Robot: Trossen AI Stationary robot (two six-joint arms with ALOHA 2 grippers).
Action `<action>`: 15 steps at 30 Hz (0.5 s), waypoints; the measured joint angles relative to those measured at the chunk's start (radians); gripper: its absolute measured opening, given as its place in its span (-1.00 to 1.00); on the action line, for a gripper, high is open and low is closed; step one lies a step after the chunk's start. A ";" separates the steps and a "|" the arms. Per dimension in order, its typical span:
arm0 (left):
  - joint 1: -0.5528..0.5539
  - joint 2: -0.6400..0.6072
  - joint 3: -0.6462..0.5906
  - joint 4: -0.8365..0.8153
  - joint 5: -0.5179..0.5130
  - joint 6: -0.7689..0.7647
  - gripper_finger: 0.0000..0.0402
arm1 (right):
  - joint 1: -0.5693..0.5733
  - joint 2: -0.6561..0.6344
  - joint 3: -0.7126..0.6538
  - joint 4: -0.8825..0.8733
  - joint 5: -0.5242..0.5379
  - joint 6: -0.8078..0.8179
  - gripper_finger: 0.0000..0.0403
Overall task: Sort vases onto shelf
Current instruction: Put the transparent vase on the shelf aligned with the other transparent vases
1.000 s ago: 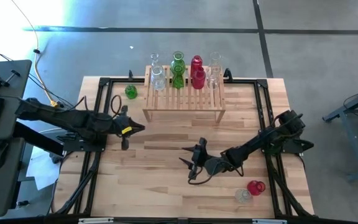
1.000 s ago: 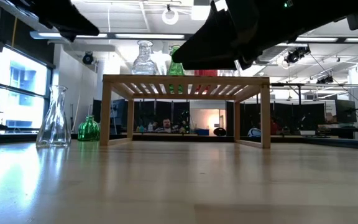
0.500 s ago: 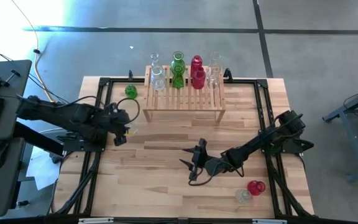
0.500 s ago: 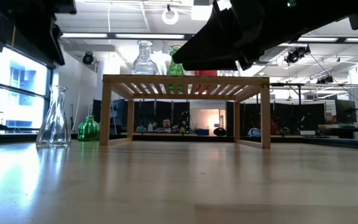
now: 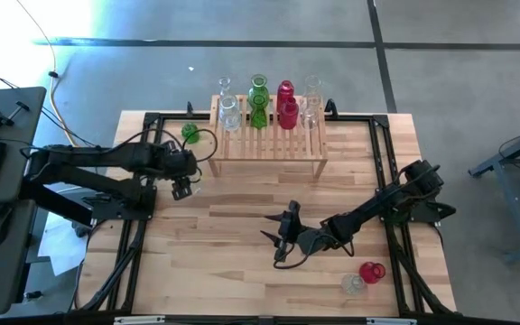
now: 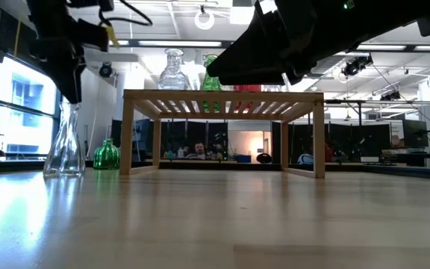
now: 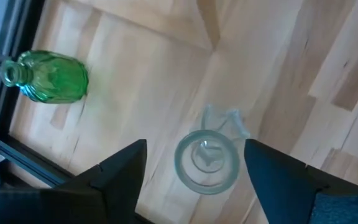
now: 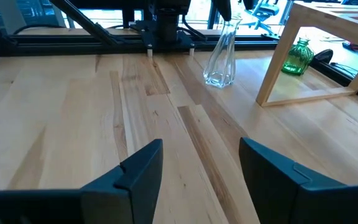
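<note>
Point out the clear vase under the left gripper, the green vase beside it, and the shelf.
clear vase (image 7: 207, 160), left wrist view, on its round mouth
green vase (image 7: 51, 78), left wrist view, on its body
shelf (image 5: 267, 141), high view, on its slatted top

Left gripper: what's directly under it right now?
The left gripper, fingers open, hangs over a clear vase standing on the table, seen mouth-up. A green vase stands beside. The vase's base is hidden from above.

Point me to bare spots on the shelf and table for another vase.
Shelf: the front slats are bare; vases crowd the back edge. Table: the front-left planks are free, as is the strip between shelf and right gripper. Left gripper hangs open over a clear vase left of the shelf.
</note>
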 joint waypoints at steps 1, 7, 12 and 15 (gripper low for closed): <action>0.017 0.008 0.000 0.000 0.010 0.014 0.31 | 0.000 0.000 0.000 0.000 0.000 0.000 -0.02; 0.103 0.049 0.000 -0.001 0.054 0.080 0.31 | 0.000 0.000 0.000 0.000 0.000 0.000 -0.02; 0.133 0.078 0.000 -0.009 0.137 0.099 0.31 | 0.000 0.000 0.000 -0.005 0.000 0.000 -0.02; 0.136 0.096 0.000 -0.035 0.136 0.099 0.28 | 0.000 0.000 0.000 -0.005 0.000 0.000 -0.02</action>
